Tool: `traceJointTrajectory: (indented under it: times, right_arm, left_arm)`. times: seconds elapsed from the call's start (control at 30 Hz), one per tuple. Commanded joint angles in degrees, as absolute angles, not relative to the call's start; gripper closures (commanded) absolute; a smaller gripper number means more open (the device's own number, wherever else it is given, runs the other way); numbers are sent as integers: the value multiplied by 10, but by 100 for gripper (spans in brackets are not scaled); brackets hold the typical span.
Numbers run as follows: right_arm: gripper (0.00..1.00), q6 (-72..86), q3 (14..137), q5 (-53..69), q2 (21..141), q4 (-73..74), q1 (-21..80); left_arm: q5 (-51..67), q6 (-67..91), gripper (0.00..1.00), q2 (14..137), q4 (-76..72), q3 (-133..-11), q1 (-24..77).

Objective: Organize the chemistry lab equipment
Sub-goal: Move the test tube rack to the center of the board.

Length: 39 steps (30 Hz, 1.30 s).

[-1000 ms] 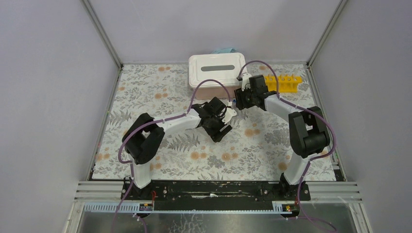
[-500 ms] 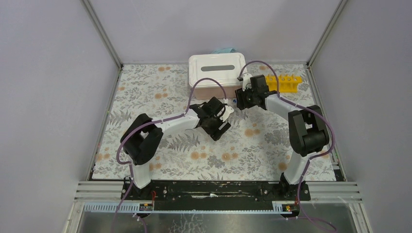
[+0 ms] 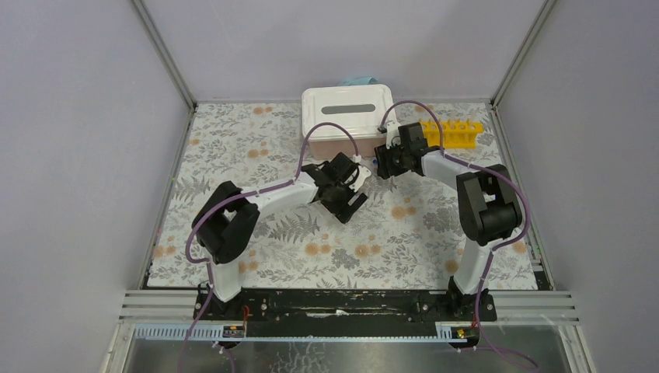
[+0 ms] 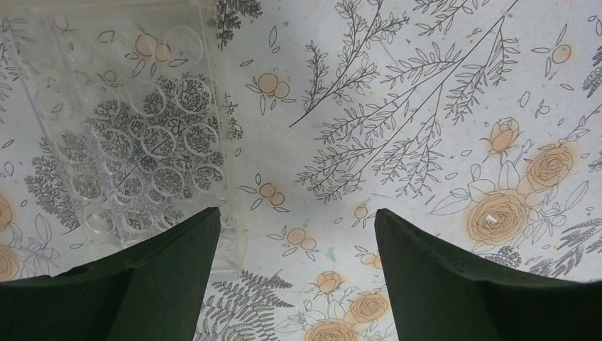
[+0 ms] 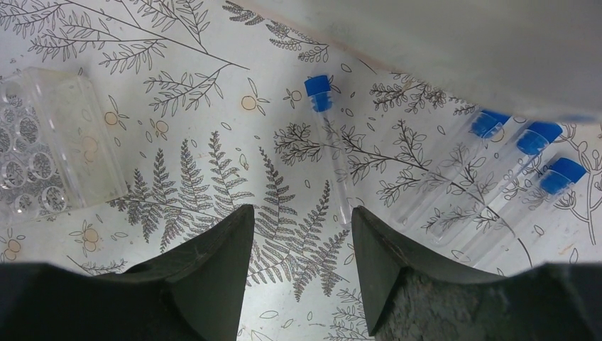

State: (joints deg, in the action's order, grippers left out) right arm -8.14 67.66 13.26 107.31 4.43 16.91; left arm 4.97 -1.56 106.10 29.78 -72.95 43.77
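Four blue-capped tubes [image 5: 331, 149] flat; L gripper [image 4: 297, 211], R gripper [image 5: 302, 209] jaws apart.

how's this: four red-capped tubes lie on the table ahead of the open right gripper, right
Not quite: the caps are blue, not red. The right wrist view shows four blue-capped tubes lying on the table ahead of the open right gripper.

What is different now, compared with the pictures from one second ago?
The left gripper moved slightly left and farther back; the right arm's elbow shifted a little left. Nothing was grasped or released. The white box and yellow rack stayed put.
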Motion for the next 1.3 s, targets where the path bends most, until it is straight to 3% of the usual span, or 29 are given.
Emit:
traceJointTrajectory:
  times: [0.0, 0.4, 1.27]
  right_arm:
    - [40, -90, 709, 155, 1079, 30, 168]
    - [40, -92, 719, 160, 1086, 32, 167]
    - [44, -105, 773, 92, 1153, 90, 168]
  left_arm:
    - [45, -4, 12, 1035, 327, -764, 432]
    - [15, 6, 13, 1004, 329, -781, 432]
    - [-111, 158, 13, 792, 208, -685, 436]
